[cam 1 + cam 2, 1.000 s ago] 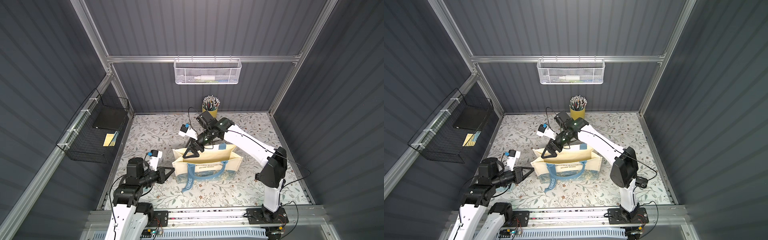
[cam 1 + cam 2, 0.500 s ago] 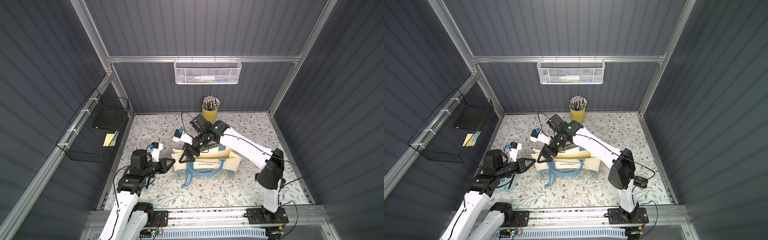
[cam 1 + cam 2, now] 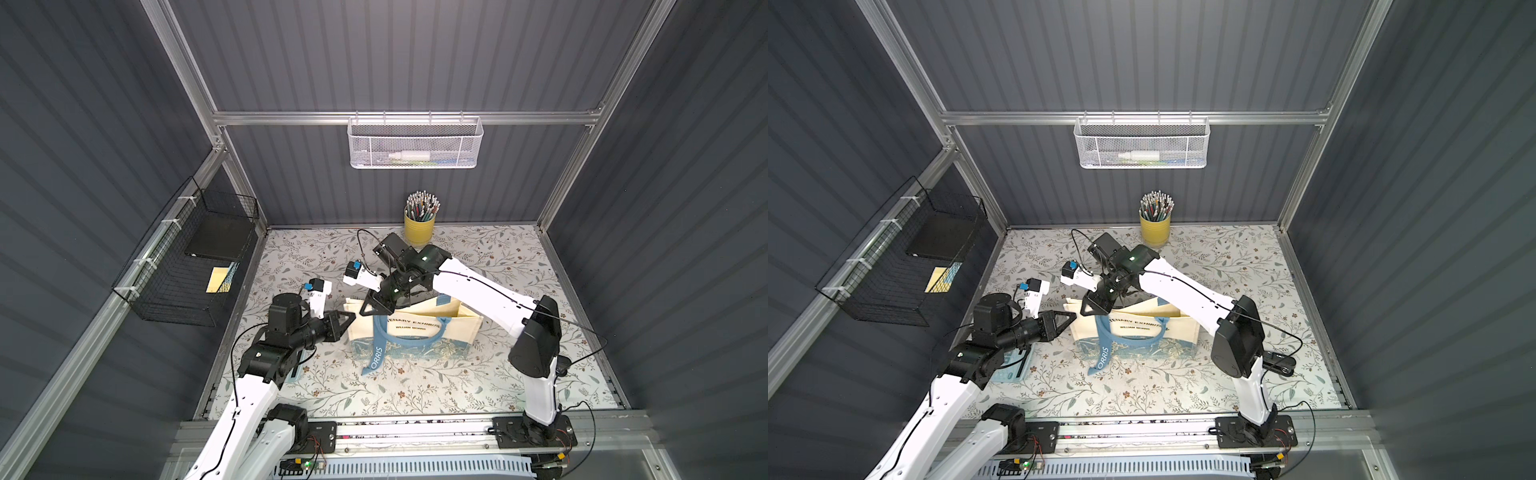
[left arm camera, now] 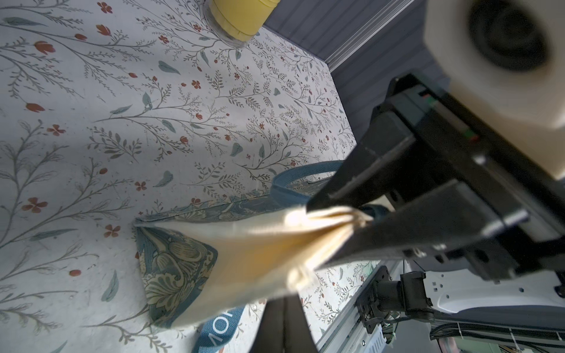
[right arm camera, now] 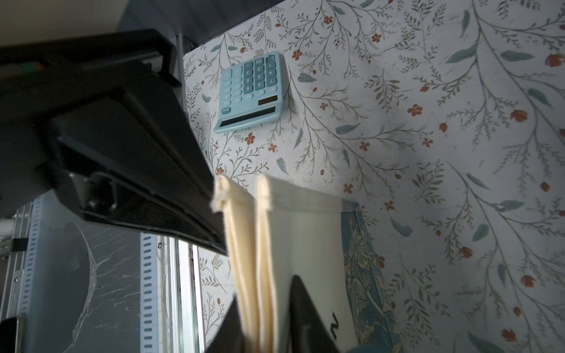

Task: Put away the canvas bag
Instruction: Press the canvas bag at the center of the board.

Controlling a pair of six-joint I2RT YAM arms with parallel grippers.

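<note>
The cream canvas bag (image 3: 415,332) (image 3: 1142,332) stands upright mid-table, one light-blue handle (image 3: 376,353) hanging down its printed front. My right gripper (image 3: 368,309) (image 3: 1090,307) reaches down from behind and is closing on the folded top rim at the bag's left end; in the right wrist view the cream folds (image 5: 253,244) run between its fingers (image 5: 305,305). My left gripper (image 3: 351,316) (image 3: 1072,316) is shut on the bag's upper left corner. The left wrist view shows its joined fingers (image 4: 284,321) on the bag's pinched corner (image 4: 244,244).
A yellow pencil cup (image 3: 419,230) stands at the back wall under a white mesh basket (image 3: 414,143). A black wire basket (image 3: 187,266) hangs on the left wall. A light-blue calculator (image 5: 250,91) (image 3: 1013,365) lies by the left arm.
My right gripper has come down at the bag's left end and is closing on the rim there. My left arm has swung in with the bag's corner in its shut tip.
</note>
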